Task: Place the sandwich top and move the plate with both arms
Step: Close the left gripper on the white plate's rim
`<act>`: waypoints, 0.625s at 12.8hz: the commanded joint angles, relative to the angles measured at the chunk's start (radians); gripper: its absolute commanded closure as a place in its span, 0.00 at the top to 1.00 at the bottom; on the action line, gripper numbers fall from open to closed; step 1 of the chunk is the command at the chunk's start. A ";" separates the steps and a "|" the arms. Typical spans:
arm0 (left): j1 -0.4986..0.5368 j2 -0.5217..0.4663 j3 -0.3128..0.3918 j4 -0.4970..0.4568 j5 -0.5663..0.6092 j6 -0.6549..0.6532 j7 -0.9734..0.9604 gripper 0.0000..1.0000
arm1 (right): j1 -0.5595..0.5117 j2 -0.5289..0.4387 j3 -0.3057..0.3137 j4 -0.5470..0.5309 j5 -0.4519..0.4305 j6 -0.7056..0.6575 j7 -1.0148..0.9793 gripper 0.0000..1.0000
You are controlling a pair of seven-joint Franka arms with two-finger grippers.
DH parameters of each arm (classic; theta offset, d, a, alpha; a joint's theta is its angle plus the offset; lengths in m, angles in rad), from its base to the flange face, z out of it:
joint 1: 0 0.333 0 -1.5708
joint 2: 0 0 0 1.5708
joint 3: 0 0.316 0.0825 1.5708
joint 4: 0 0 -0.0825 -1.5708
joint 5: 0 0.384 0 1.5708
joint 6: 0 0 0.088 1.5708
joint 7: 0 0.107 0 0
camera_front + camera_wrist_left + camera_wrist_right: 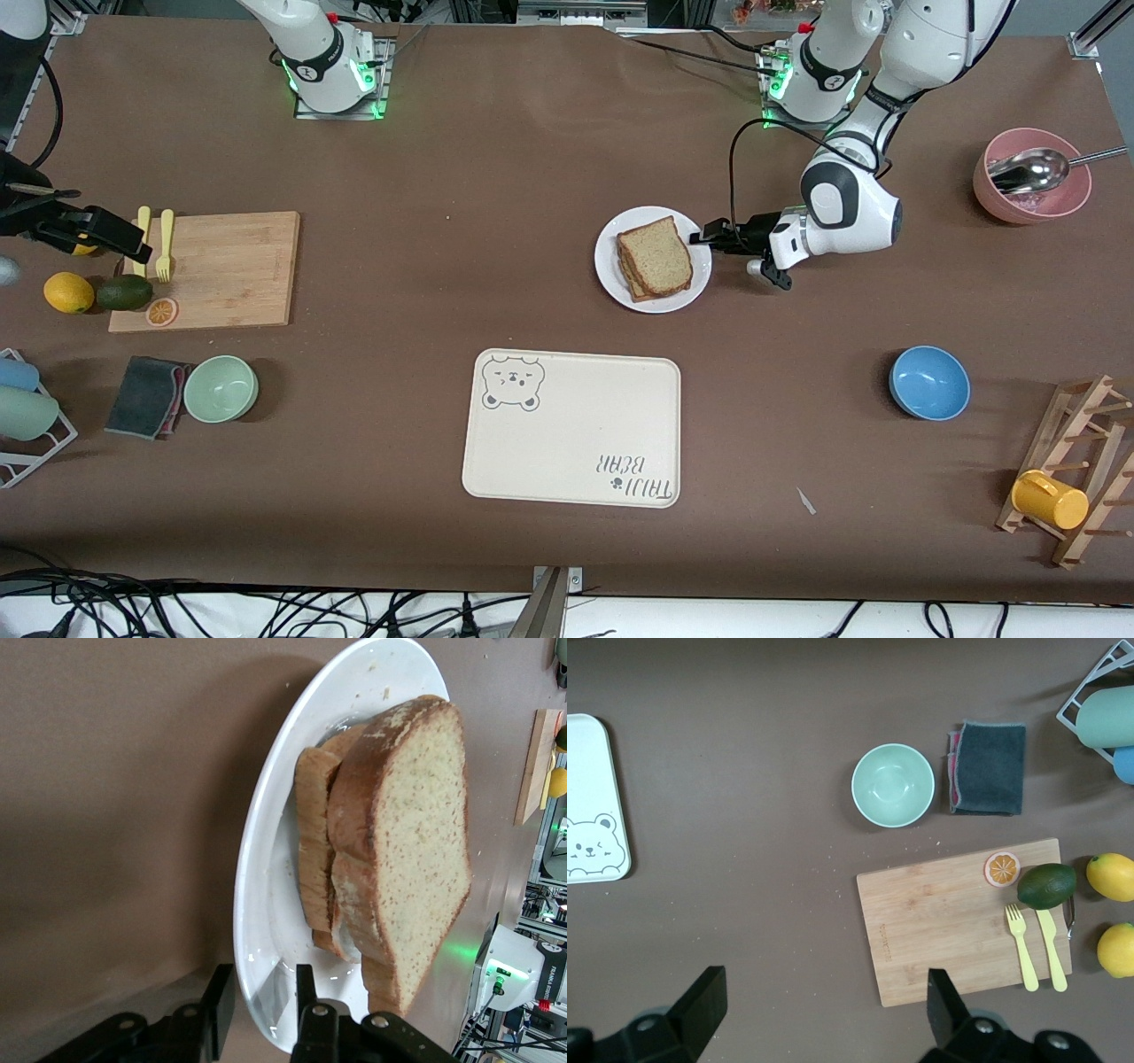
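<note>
the left end effector (259,1003) is part open around the white plate (266,904) rim, the sandwich top (416,842) lying stacked on it. the right end effector (819,1010) is waiting spread over the desk near the cutting board (948,921). grip should be staying level.

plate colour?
Plain white plate, no pattern; clearest in the left wrist view.

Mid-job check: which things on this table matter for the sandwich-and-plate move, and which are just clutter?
Job: sandwich top on the stack; plate; left gripper at the plate's rim; right gripper over the cutting board.

Clutter: tray, blue bowl, green bowl, pink bowl.
</note>
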 commanded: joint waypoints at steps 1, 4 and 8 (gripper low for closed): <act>0.009 -0.007 -0.007 -0.011 -0.026 -0.010 0.014 0.37 | -0.002 0.001 0.006 0.012 0.012 -0.017 -0.007 1.00; 0.008 -0.001 -0.007 -0.006 -0.035 -0.010 0.014 0.36 | 0.003 0.005 0.006 0.008 0.012 -0.019 -0.009 1.00; 0.006 0.006 -0.007 -0.002 -0.039 -0.008 0.014 0.16 | 0.005 0.006 0.006 0.003 0.012 -0.020 -0.017 1.00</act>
